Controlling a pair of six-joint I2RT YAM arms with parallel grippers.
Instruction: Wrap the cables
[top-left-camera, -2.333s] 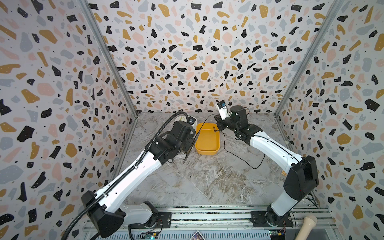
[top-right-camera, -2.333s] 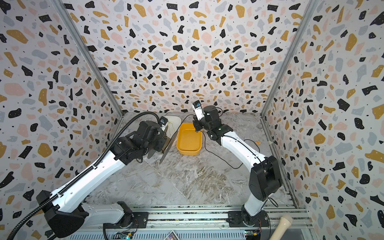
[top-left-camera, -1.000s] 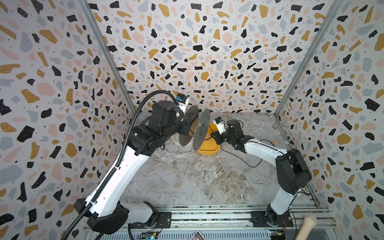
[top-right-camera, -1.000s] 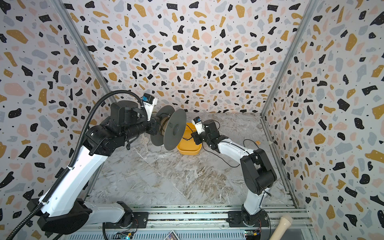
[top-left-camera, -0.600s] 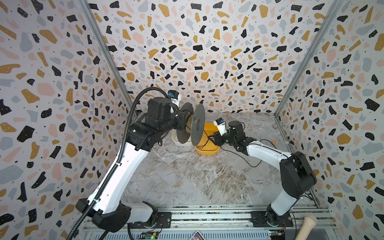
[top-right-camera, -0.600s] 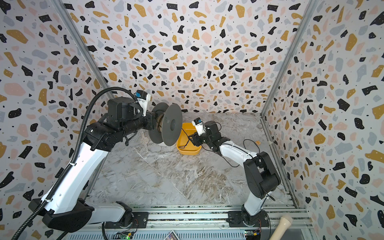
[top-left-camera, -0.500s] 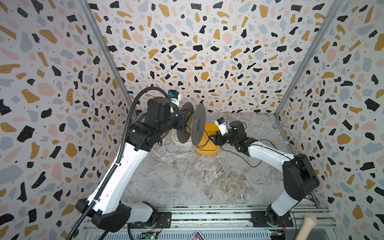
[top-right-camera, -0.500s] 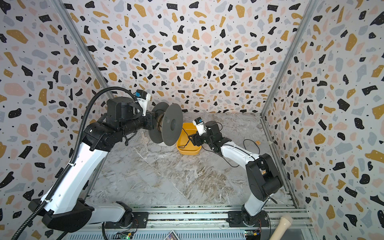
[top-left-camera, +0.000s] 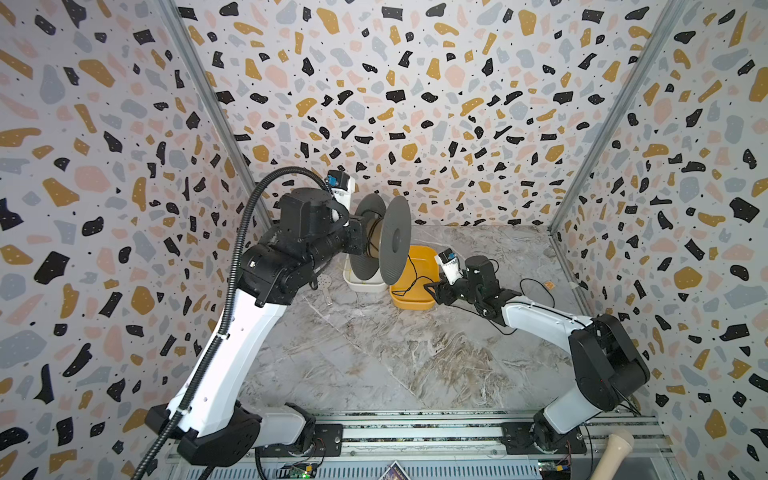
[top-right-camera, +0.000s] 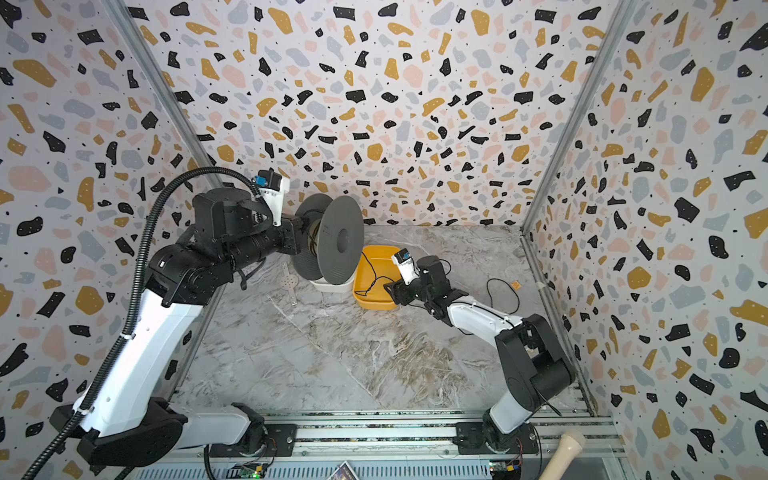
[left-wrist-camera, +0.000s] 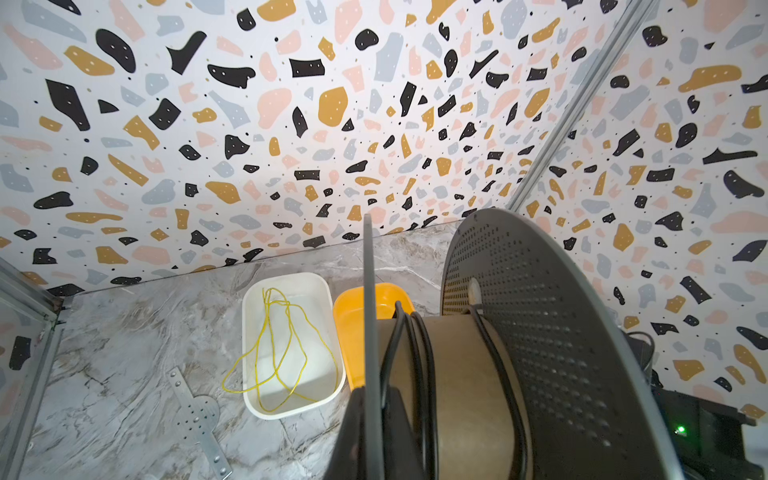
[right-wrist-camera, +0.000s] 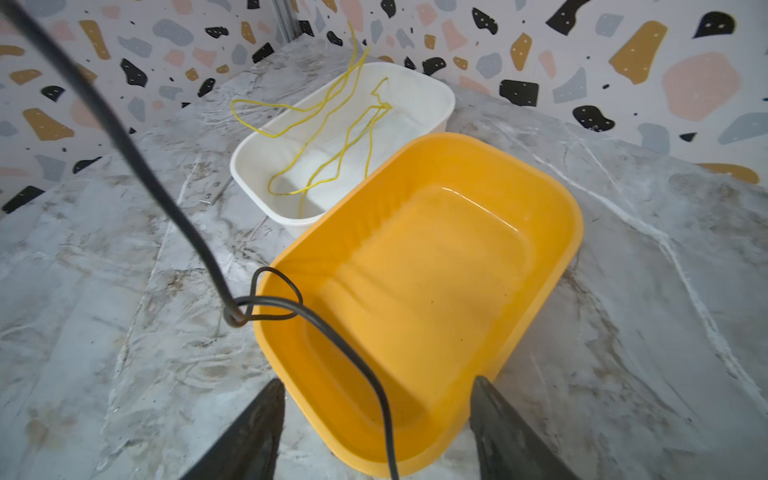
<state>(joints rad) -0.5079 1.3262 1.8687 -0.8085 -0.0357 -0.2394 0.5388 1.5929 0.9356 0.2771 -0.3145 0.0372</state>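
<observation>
A grey spool (top-left-camera: 395, 241) (top-right-camera: 340, 239) with a cardboard core (left-wrist-camera: 453, 374) hangs on its side above the trays. My left gripper (top-left-camera: 358, 241) (left-wrist-camera: 372, 424) is shut on the edge of its thin flange. A few turns of the black cable (left-wrist-camera: 419, 353) lie on the core. From there the cable (top-left-camera: 411, 270) (right-wrist-camera: 166, 195) drops to the yellow tray's rim, kinks into a small loop, and runs between the spread fingers of my right gripper (top-left-camera: 432, 289) (right-wrist-camera: 377, 386), touching neither. The right gripper is open, low at the yellow tray's near corner. More black cable (top-left-camera: 536, 286) lies on the floor behind the right arm.
The yellow tray (top-left-camera: 415, 301) (right-wrist-camera: 573, 232) stands beside a white tray (left-wrist-camera: 253, 299) (right-wrist-camera: 449, 99) that holds a thin yellow cord (left-wrist-camera: 286, 353). A perforated metal strip (left-wrist-camera: 199, 415) lies on the marble floor left of them. A wooden handle (top-left-camera: 615, 449) pokes in at the front right.
My right gripper has opened and let go of the black cable, moving lower. The left arm lifted the spool from the floor earlier and is now raising it further.
</observation>
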